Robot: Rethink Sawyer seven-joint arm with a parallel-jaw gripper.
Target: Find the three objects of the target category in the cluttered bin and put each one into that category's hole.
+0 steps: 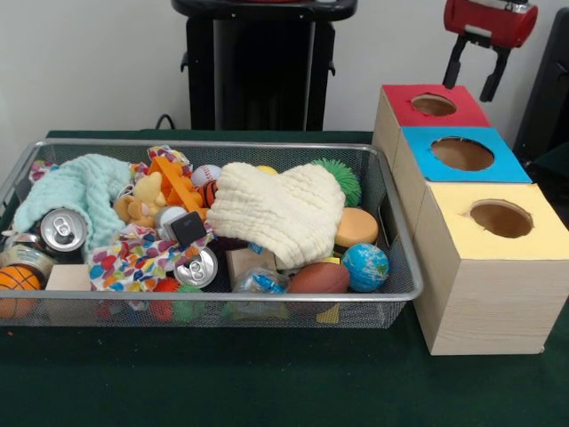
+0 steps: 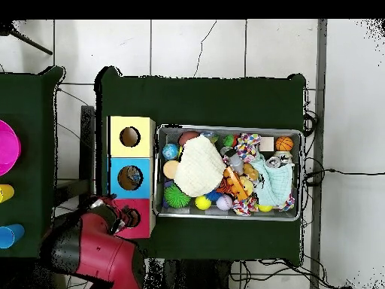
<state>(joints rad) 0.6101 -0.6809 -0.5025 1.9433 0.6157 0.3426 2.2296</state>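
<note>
The gripper (image 1: pixel 477 78) is seen high at the far right of the front view, above the red box (image 1: pixel 433 106), and its jaws are spread wide with nothing held between them. From overhead, the red arm (image 2: pixel 94 248) is found bent over that same red box (image 2: pixel 135 218), well apart from the bin (image 2: pixel 228 128). The bin (image 1: pixel 402 258) is set on the green tabletop (image 1: pixel 267 382) just beside three boxes in a row: red, blue (image 1: pixel 462 153) and yellow (image 1: pixel 502 218), each with a round hole on top. One packet (image 1: pixel 260 283) (clear, crinkly, blue print) is spotted at the bin's near wall, between a can (image 1: pixel 197 267) and a brown football (image 1: pixel 318 278). A cream cloth (image 1: pixel 280 212) is heaped over the middle, a globe ball (image 1: pixel 365 266) is lodged by the right wall, and any other packets cannot be made out.
</note>
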